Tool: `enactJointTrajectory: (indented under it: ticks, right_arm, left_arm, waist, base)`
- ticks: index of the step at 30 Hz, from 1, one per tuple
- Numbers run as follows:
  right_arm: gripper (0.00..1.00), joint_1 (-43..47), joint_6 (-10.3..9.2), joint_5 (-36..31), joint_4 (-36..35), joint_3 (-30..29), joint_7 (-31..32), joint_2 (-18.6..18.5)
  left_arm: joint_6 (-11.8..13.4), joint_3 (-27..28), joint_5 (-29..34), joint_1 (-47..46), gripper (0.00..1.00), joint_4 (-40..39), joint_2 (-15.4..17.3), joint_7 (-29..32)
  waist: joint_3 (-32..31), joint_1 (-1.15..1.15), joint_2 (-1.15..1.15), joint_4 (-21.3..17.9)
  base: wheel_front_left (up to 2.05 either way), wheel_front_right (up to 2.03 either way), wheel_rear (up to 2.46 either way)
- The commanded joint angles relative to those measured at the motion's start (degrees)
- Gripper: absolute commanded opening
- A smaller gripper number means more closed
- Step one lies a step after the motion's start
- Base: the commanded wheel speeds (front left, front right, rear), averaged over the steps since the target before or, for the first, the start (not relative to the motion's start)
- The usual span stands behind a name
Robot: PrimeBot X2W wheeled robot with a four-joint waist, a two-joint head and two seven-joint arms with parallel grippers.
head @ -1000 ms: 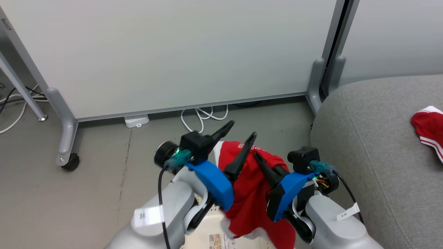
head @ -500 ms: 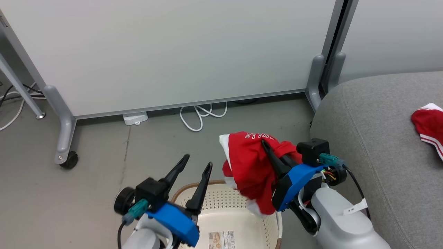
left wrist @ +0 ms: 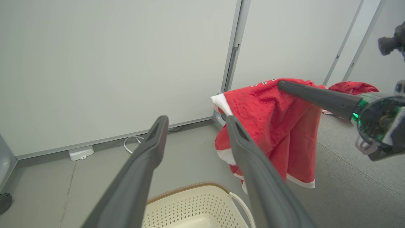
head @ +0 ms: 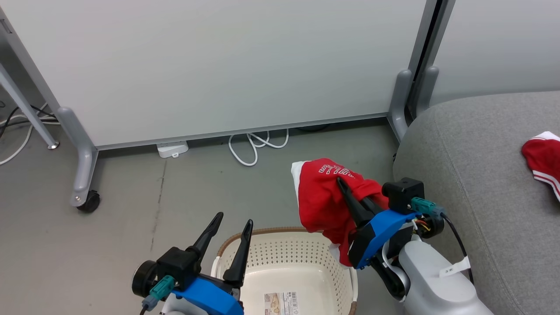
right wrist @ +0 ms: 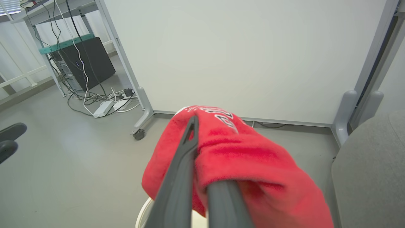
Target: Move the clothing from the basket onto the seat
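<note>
Cables (head: 13,131) trailed over the floor (head: 131,227) at the far left of the head view, beside the wheeled leg (head: 83,175) of a pale panel (head: 218,65). Along the panel's foot we saw a white power strip (head: 173,149) and a looped white cord (head: 253,151).

Lower down, the left gripper (head: 233,218) stood with its fingers spread wide and nothing between them, just beside the basket's left end. The basket (head: 262,230) sat on the floor, cream and perforated under a brown rim, with a paper label (head: 281,303) on its floor.

To its right, the right gripper (head: 343,186) was clamped tight on a red garment (head: 321,197) and held it up over the basket's right end, between basket and seat. One finger lay on top of the cloth and the other ran beneath it (the right wrist view showed this best). The cloth draped down both sides of the fingers, with white lettering near its top fold and white trim along its edges. Whether its lowest hem touched the rim we could not tell.

Farther right rose the seat (head: 472,175), grey and rounded, with a stitched seam. On it, at the view's right edge, lay the other garment (head: 542,159), red with white stripes, well apart from the gripper.
</note>
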Motion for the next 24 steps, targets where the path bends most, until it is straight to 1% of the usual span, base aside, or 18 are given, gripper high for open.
enactJointTrajectory:
  ticks: [1, 7, 12, 17, 24]
  right_arm:
    - [0.00, 0.67, 0.01, -0.25, -0.65, -0.29, 0.25, -0.09]
    - [0.00, 1.43, 0.01, -0.67, -1.90, -0.74, 0.90, -0.09]
    - [0.00, 1.51, 0.01, -1.26, -2.82, -1.47, 1.33, -0.09]
    - [0.00, 1.43, 0.01, -1.54, -3.96, -1.98, 1.65, -0.09]
    - [0.00, 1.81, 0.02, -1.89, -5.16, -2.47, 2.08, -0.09]
  left_arm:
    - [-0.06, 0.56, 0.48, 0.37, 1.00, -0.37, -0.09, -0.15]
    - [-0.06, 0.95, 1.01, 0.68, 1.00, -0.40, -0.40, -0.15]
    - [-0.06, 0.92, 1.09, 0.35, 1.00, -0.32, -0.54, -0.15]
    - [-0.06, 0.94, 1.04, -0.60, 1.00, -0.43, -0.49, -0.15]
    - [-0.06, 1.18, 1.18, -1.07, 1.00, -0.66, -0.20, -0.15]
  waist:
    - [0.01, 0.00, 0.00, -0.09]
    - [0.09, 0.00, 0.00, -0.82]
    - [0.74, 0.00, 0.00, -2.40]
    - [1.64, 0.00, 0.00, -5.82]
    - [2.29, 0.00, 0.00, -12.72]
  base:
    - [0.00, 0.00, 0.00]
    - [0.00, 0.00, 0.00]
    - [0.00, 0.00, 0.00]
    - [0.00, 0.00, 0.00]
    - [0.00, 0.00, 0.00]
